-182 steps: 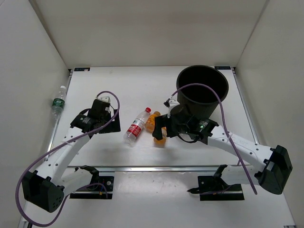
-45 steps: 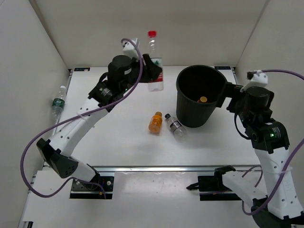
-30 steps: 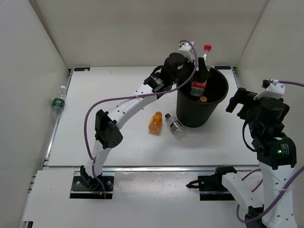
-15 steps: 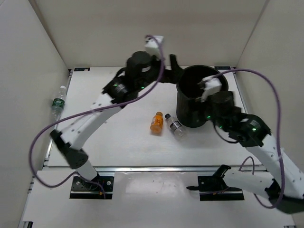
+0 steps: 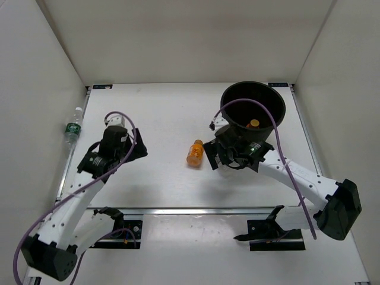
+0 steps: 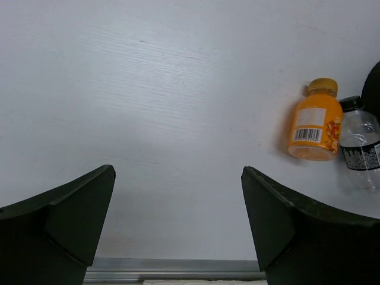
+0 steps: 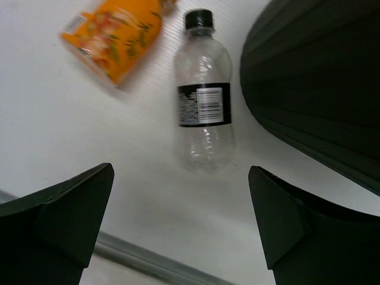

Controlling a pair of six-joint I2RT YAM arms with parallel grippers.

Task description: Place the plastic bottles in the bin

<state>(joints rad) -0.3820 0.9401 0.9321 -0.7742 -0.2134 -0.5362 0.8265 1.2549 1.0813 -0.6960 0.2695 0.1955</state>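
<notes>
right gripper [image 7: 180,172] hangs wide open and empty. the tiny clear bottle [image 7: 203,101] lies just ahead, centred between its fingers, long axis pointing away, cap farthest, beside the bin [image 7: 320,83]. left gripper [image 6: 178,178], also spread and empty, sits farther off.

left arm [image 5: 77,195] and right arm [image 5: 297,175] both white-shelled links with black joint housings and black base blocks, a purple cable [image 5: 249,101] looping along each, matte black wedge-shaped fingers [image 6: 65,219]
</notes>
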